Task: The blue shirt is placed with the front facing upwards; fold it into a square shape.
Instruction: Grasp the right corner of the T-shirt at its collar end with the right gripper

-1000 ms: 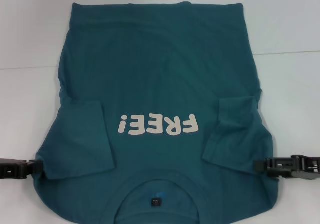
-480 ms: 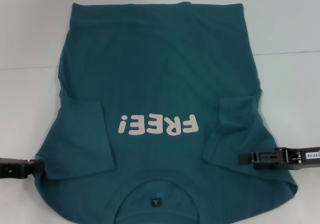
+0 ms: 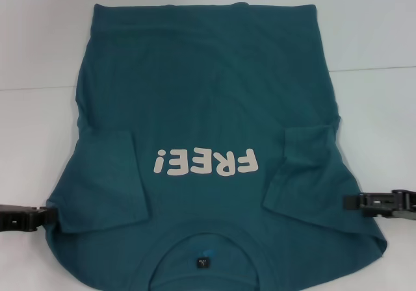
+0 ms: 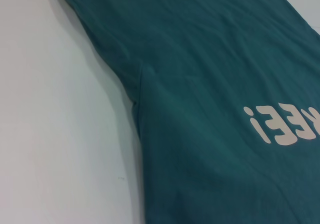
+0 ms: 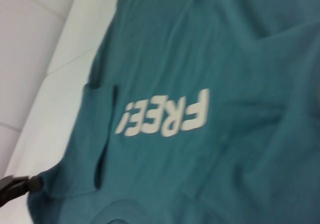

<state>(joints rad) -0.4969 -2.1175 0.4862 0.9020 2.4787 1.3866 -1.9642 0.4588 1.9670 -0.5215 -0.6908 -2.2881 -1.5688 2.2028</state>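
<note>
You have one dark teal-blue short-sleeved cotton shirt [image 3: 208,109] spread front up on the white tabletop [image 3: 377,37], its collar and small black neck label [image 3: 203,263] nearest you; two black claws sit at its near corners, one per side. The left claw [image 3: 51,218] lies at the left shoulder edge, its fingers nearly closed, pinching the cloth. The right claw [image 3: 351,202] lies at the right shoulder edge by the folded-in sleeve, its tip at the fabric's border; its opening cannot be told. Farther off, both sleeves are folded inward over the chest, flanking one line of off-white "FREE!" lettering [image 3: 205,162]; beyond that the plain body runs to the straight hem at the far tabletop.
</note>
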